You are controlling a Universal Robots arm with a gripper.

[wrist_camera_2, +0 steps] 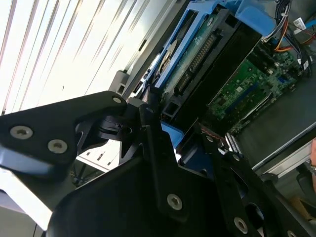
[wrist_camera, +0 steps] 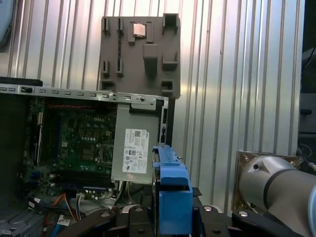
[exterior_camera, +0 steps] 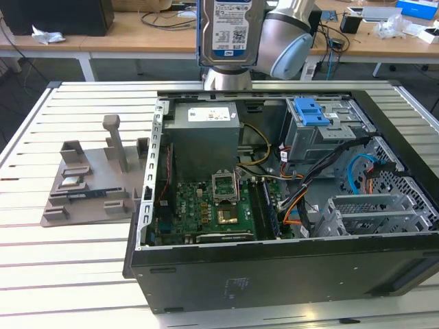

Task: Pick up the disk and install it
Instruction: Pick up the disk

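The claw (wrist_camera: pixel 170 215) is pinching the disk (exterior_camera: pixel 230 27) by its blue sides. The disk hangs high in the air, standing up on its edge with its label showing. It is up over the back of the open computer box (exterior_camera: pixel 274 274), above the big grey power box (exterior_camera: pixel 204 137), and a grey holder (exterior_camera: pixel 89 185) lies on the worktop (exterior_camera: pixel 68 274) at the exterior view's left of the computer.

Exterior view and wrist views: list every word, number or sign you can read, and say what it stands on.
On the disk, blue-and-white label: print too small to read.
On the power-supply box, white sticker: too blurred to read.
On the computer case, small front sticker: unreadable.
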